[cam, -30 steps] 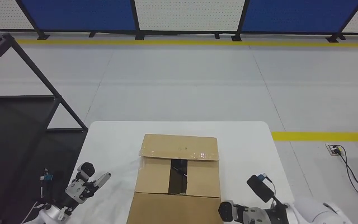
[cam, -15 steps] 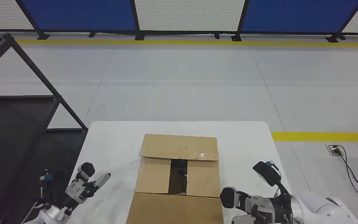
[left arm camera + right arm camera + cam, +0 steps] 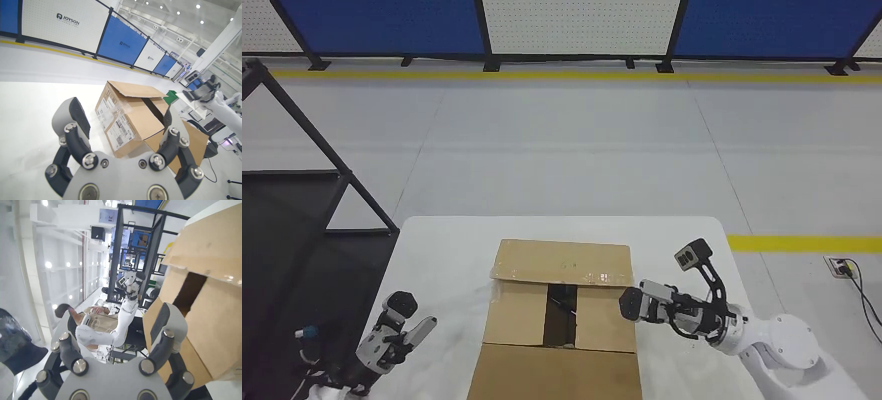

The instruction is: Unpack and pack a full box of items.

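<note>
A brown cardboard box [image 3: 562,310] stands in the middle of the white table [image 3: 442,260]. Its near flap is folded outward, the far flap leans inward over the top, and the two inner flaps lie nearly shut with a dark slit [image 3: 562,315] between them. Loose clear tape [image 3: 121,108] hangs from its side. My right gripper [image 3: 660,280] hovers open at the box's right edge, one finger [image 3: 630,303] over the right inner flap; the box [image 3: 213,294] sits just past its fingers. My left gripper [image 3: 405,322] stays open and empty near the table's front left corner, apart from the box [image 3: 136,113].
A black metal rack [image 3: 302,230] stands beside the table's left edge. A green bin [image 3: 171,94] sits beyond the box, off the table. Bare table surface lies left and right of the box.
My right arm has swung up from the table's front edge to the box's right side, its gripper staying open. My left gripper has drawn back slightly toward the front.
</note>
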